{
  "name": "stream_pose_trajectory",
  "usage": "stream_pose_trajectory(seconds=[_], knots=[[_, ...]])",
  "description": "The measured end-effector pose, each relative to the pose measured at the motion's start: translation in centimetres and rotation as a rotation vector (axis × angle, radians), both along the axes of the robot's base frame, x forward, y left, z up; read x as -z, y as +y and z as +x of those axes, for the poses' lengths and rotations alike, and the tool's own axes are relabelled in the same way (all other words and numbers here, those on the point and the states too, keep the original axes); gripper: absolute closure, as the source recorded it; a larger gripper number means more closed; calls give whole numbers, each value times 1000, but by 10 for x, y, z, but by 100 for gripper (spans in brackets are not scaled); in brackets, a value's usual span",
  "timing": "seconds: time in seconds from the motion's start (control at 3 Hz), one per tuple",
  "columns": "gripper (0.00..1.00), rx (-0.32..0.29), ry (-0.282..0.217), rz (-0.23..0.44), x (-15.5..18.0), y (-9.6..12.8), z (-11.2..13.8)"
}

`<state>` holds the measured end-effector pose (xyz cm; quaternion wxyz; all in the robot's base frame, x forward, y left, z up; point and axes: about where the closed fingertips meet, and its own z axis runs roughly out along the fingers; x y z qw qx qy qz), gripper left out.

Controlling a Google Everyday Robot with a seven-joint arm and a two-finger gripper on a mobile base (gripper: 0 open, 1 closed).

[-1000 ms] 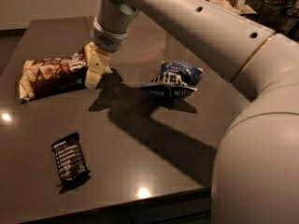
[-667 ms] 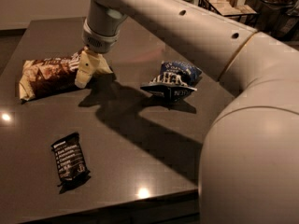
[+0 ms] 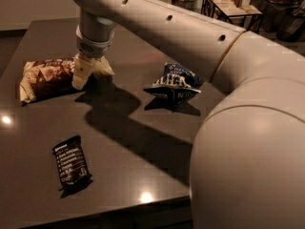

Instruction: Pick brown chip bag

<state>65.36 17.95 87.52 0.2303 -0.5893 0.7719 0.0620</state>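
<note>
The brown chip bag point(image 3: 45, 78) is lying on its side at the left of the dark worktop point(image 3: 143, 142). In front of it, well apart and near the front edge, a small black packet point(image 3: 71, 165) is lying flat. I am holding my gripper point(image 3: 93, 78) low at the bag's right end, jaws spread apart and gripping nothing. One finger point(image 3: 80, 74) is covering that end, so I cannot tell whether it is touching the bag. To the right, a crumpled blue and white bag point(image 3: 174, 82) is sitting clear of my reach, and nothing is standing between me and the brown bag. My own arm point(image 3: 228, 128) is filling the right side and hiding the worktop there. Compared with a second ago, my gripper is sitting further left, closer over the bag, while all three packets are lying where they were.
</note>
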Motion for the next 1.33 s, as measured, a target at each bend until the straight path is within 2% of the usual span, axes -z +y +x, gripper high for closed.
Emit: stream_pose_trajectory(seconds=[0.67,1.0,1.33], knots=[[61,27,42,39,-2,19,5],[85,-4,73,108,-24,13,-4],[100,-119,95,205,-63,4,-23]])
